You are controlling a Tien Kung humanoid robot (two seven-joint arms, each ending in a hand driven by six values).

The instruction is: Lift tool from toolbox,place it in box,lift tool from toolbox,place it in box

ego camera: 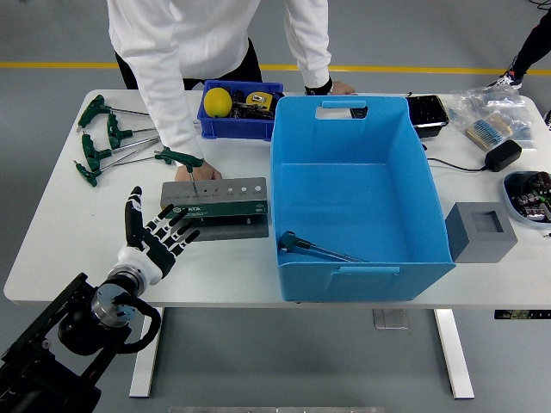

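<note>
The green tool holder point(225, 200) stands on a grey base near the table's middle left. A person's hand point(197, 172) is behind it, and a green T-handle tool point(182, 158) stands upright in one of its holes. My left hand point(157, 232) is open, fingers spread, just left of the holder's near corner, fingertips close to it. The big blue box point(362, 194) stands to the right of the holder with one tool point(317, 249) lying in its near left corner. My right arm is out of view.
Several green T-handle tools point(108, 142) lie at the far left. A small blue bin point(239, 108) with a yellow ball stands at the back. A grey block point(481, 230), a black tray, bags and an adapter lie right of the box.
</note>
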